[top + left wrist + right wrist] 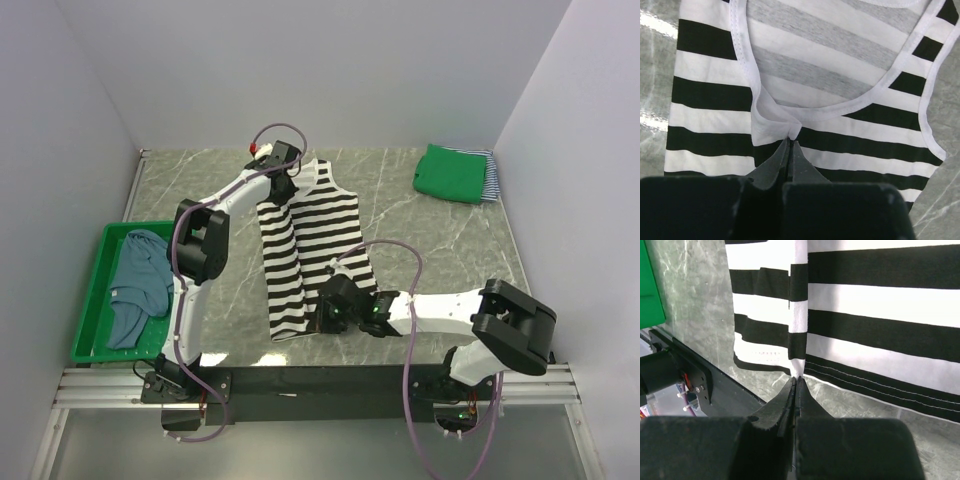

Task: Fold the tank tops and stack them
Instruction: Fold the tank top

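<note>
Striped tank top [305, 240] is being pinched at both ends on the grey marbled table [420, 250]. The left gripper [790, 144] is clamping its jaws tight on a bunched tuck of the white neckline trim, at the garment's 12 o'clock end. The right gripper [796, 380] is squeezing shut on a raised vertical pleat at the hem, at the 6 o'clock end.

Between the two grips, the top is lying with its long axis running from just short of 12 o'clock to just short of 6 o'clock, neck pointing away from the arm bases and hem pointing toward them. Bold black and white bands are crossing it side to side. White binding is edging the neck and armholes, and paler grey bands are showing through the neck opening. The cloth is widening slightly toward the hem.

Farther out, a folded green tank top [452, 172] is sitting at 2 o'clock atop a thin-striped top [490, 178]. At 9 o'clock, a dusty blue top [140, 285] is slumping in a green bin [92, 310].
</note>
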`<state>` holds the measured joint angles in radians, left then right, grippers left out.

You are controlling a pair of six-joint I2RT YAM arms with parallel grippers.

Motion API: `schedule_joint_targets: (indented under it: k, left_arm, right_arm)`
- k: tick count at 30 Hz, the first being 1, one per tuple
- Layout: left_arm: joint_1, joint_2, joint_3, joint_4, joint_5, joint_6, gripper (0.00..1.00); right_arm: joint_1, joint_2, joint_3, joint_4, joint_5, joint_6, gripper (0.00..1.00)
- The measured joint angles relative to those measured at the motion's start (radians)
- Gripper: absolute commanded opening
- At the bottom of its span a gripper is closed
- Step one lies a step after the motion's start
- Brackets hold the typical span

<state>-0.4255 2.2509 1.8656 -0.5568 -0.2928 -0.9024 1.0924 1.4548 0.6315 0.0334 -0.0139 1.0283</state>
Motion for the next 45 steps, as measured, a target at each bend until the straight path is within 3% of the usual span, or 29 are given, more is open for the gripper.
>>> schedule_joint_targets:
  k: [2, 4, 5, 6, 9, 14, 16, 19, 22, 25, 29, 36, 45]
  left_arm:
    - [-0.003, 0.000, 0.002, 0.003, 0.006, 0.000, 0.02]
    - [-0.006, 0.000, 0.003, 0.012, 0.014, 0.003, 0.07]
    - [-0.007, 0.000, 0.003, 0.016, 0.019, 0.006, 0.16]
    - [-0.008, 0.000, 0.003, 0.021, 0.026, 0.013, 0.21]
    - [-0.010, 0.000, 0.003, 0.052, 0.041, 0.026, 0.36]
    - [-0.011, 0.000, 0.003, 0.094, 0.056, 0.043, 0.44]
    - [-0.010, -0.001, 0.002, 0.097, 0.055, 0.047, 0.43]
    - [-0.003, -0.019, -0.018, 0.092, 0.048, 0.039, 0.32]
    - [0.014, -0.052, -0.051, 0.074, 0.042, 0.011, 0.20]
    - [0.047, -0.076, -0.085, 0.068, 0.041, -0.013, 0.15]
    - [0.089, -0.077, -0.127, 0.061, 0.041, -0.031, 0.13]
    - [0.128, -0.026, -0.140, 0.070, 0.058, -0.024, 0.13]
    - [0.155, 0.009, -0.119, 0.123, 0.126, 0.023, 0.16]
  right_arm:
    - [0.000, 0.000, -0.005, 0.004, 0.000, 0.003, 0.00]
    - [0.000, -0.001, -0.007, 0.008, 0.000, 0.006, 0.07]
    - [0.000, -0.004, -0.010, 0.009, 0.002, 0.007, 0.12]
    - [0.000, -0.010, -0.014, 0.008, 0.003, 0.009, 0.24]
    - [0.000, -0.046, -0.026, -0.006, 0.007, 0.016, 0.41]
    - [0.000, -0.152, -0.048, -0.055, 0.040, 0.024, 0.44]
    - [0.001, -0.194, -0.048, -0.095, 0.066, 0.018, 0.43]
    - [0.003, -0.208, -0.012, -0.151, 0.104, -0.008, 0.38]
    - [0.003, -0.158, 0.063, -0.185, 0.120, -0.055, 0.36]
    - [0.003, -0.035, 0.195, -0.212, 0.125, -0.117, 0.34]
    - [0.003, 0.132, 0.332, -0.211, 0.130, -0.195, 0.31]
    - [0.032, 0.360, 0.428, -0.239, 0.161, -0.287, 0.30]
    - [0.151, 0.473, 0.580, -0.259, 0.203, -0.320, 0.30]
